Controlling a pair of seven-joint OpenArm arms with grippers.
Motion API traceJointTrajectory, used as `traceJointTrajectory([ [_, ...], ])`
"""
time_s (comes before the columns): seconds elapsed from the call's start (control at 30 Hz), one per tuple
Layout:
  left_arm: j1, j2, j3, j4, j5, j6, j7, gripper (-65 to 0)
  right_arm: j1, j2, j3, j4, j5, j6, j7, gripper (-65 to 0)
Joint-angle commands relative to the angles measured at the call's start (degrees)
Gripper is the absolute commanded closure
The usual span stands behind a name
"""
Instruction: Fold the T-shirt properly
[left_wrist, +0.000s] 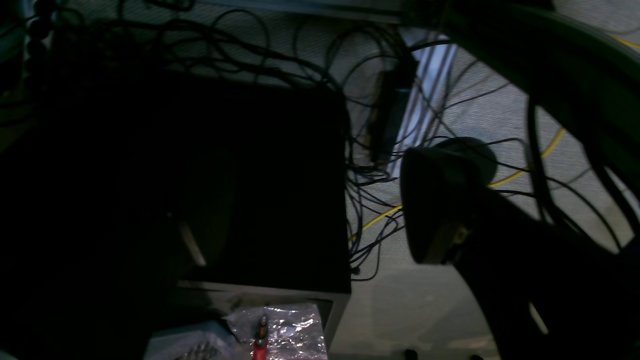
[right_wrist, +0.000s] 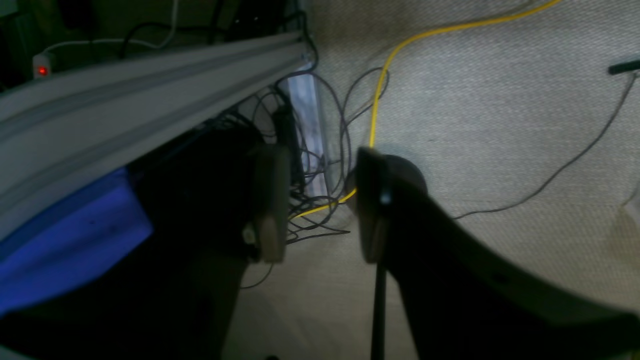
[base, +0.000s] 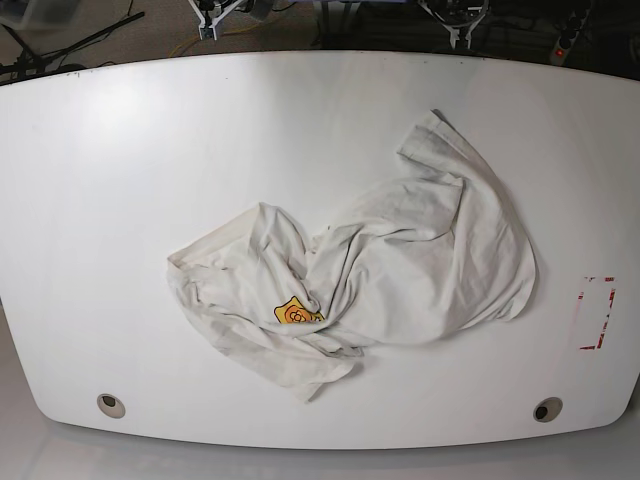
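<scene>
The T-shirt (base: 400, 270) lies crumpled near the middle of the white table (base: 120, 180), somewhat toward its right and front in the base view, off-white cloth bunched in folds so that its sleeves and hem are hard to tell apart. A small yellow-orange patch (base: 296, 313) peeks out from the creases near the lower left of the heap; any larger print is hidden in the folds. Both grippers appear at the top edge of the base view. The right gripper (right_wrist: 320, 205) hangs over grey carpet (right_wrist: 500, 125) beside the table's edge, its two fingers spread apart with nothing between them, a yellow cable (right_wrist: 380, 85) running behind. The left wrist view is very dark: the left gripper (left_wrist: 320, 225) shows only one finger (left_wrist: 440, 200) clearly, the other lost in shadow, so its spread cannot be read from the picture, and nothing is seen in its grasp.
</scene>
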Motion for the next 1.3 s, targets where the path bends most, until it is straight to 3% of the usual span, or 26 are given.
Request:
traceJointTrajectory([
  [0.0,-0.01,-0.22,0.08,0.81,-0.13,-2.20,-0.65,-48.0,0.58,0.28,0.00,-0.66,-0.33,0.37,0.56,-21.3],
  [0.03,-0.18,0.10,0.01,-0.14,-0.10,0.09,-0.45,-47.4,0.51,-0.40,0.02,0.37,0.04,0.21,0.27,-20.8],
  [0.43,0.96,-0.07,0.09,0.47,0.08,0.00,-1.77,-47.5,0.43,-0.40,0.02,0.37,0.04,0.21,0.27,-20.3],
  [0.63,5.01,0.01,2.38,6.98,0.25,-0.09,-3.35,-47.1,-1.68,-0.40,0.10,2.39,0.12,0.21,0.36,-20.1],
  [1.1,22.76,0.19,2.91,35.28,0.08,0.00,-3.26,-47.1,-18.12,0.04,0.46,25.51,0.56,0.21,0.01,-20.1],
  [1.27,30.76,0.19,2.91,46.19,0.08,0.00,-3.26,-47.1,-24.54,0.04,7.58,33.95,0.21,0.56,-2.02,-20.1],
])
